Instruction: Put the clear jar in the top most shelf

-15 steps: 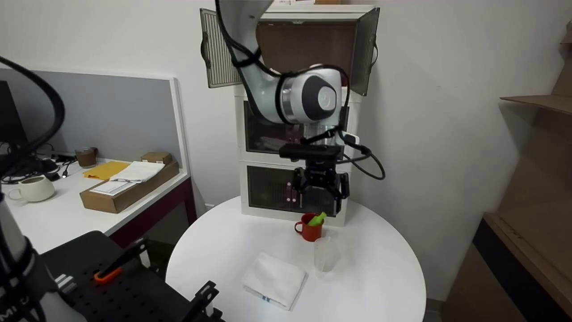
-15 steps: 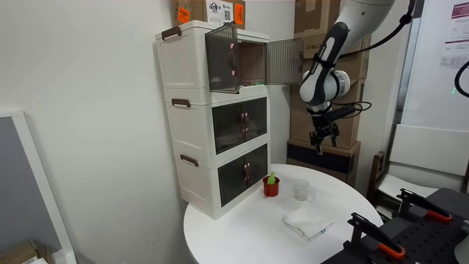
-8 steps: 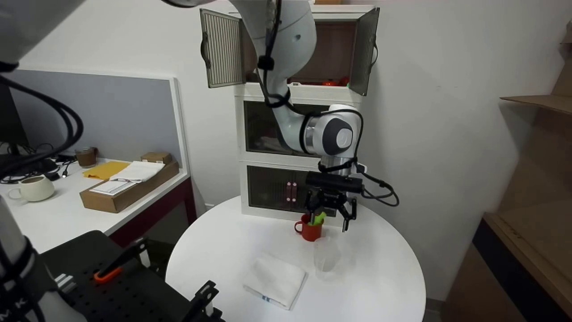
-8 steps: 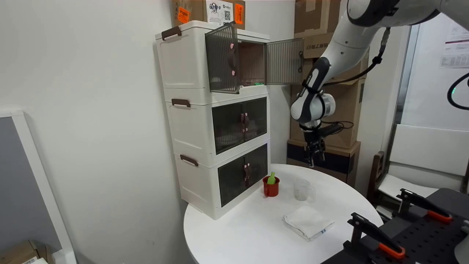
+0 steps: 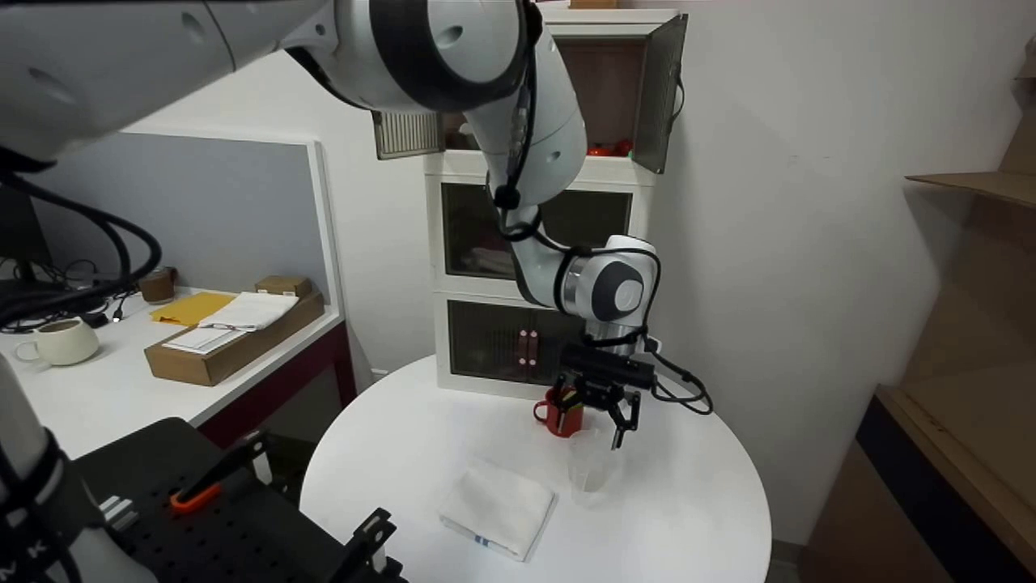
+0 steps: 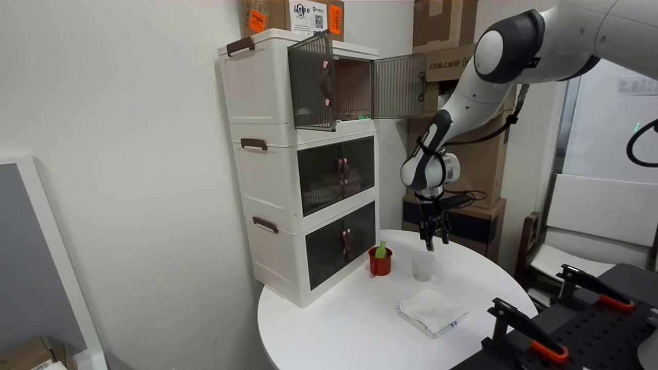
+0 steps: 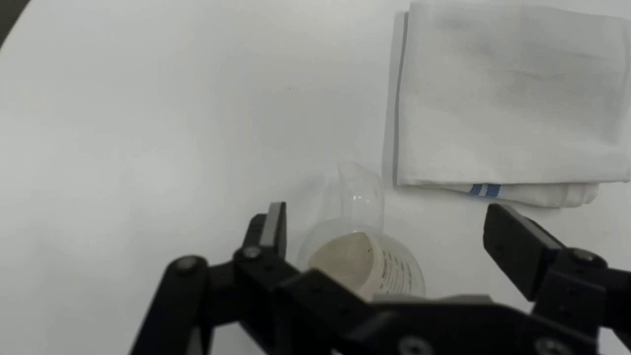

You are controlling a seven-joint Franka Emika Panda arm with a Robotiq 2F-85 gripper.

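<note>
Free room spreads from the clear jar [image 6: 422, 270] to the worktop [image 6: 329, 329] edge by the cartons [image 6: 488, 164]. Toward the cabinet [image 6: 264, 180] edge stands the red mug [image 6: 380, 264] — toward the edge by the pegboard [image 6: 581, 329], the folded cloth [image 6: 431, 310]. Swung-out doors [image 6: 398, 86] flank the top most shelf [image 6: 353, 85]; how near the spread jaws come to the jar is hard to judge.

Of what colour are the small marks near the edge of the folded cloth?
Blue; the marks on the white cloth show best in the wrist view.
</note>
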